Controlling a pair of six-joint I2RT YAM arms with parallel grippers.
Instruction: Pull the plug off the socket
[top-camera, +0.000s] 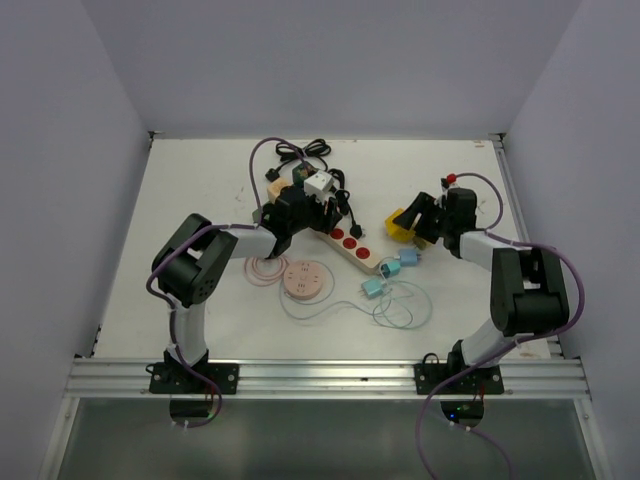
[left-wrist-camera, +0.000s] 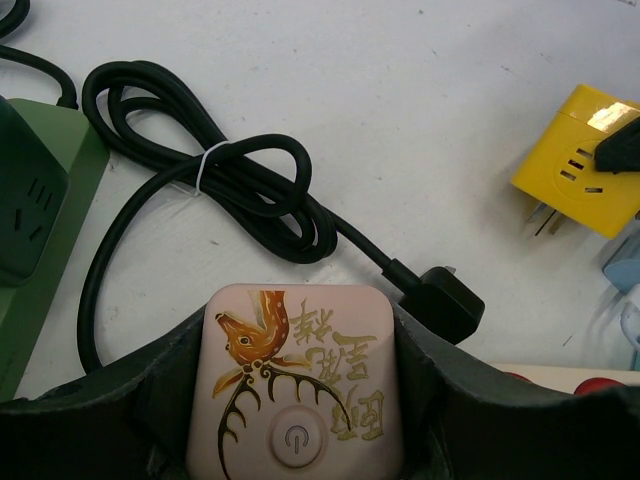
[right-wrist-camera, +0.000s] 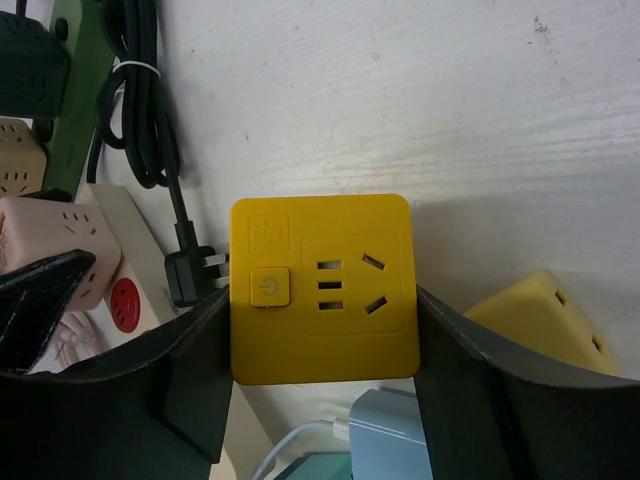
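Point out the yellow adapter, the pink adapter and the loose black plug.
yellow adapter (right-wrist-camera: 320, 290): right wrist view, centre of its socket face.
pink adapter (left-wrist-camera: 297, 380): left wrist view, centre of its printed top.
black plug (left-wrist-camera: 443, 304): left wrist view, the plug body.

**Cropped and Concealed**

In the left wrist view, the pink cube adapter (left-wrist-camera: 295, 380) runs off the bottom edge, and the left edge cuts the green power strip (left-wrist-camera: 25, 320). In the right wrist view, the bottom edge crops the blue plug (right-wrist-camera: 385, 440), and the prongs of the yellow adapter (right-wrist-camera: 320, 288) are out of sight.
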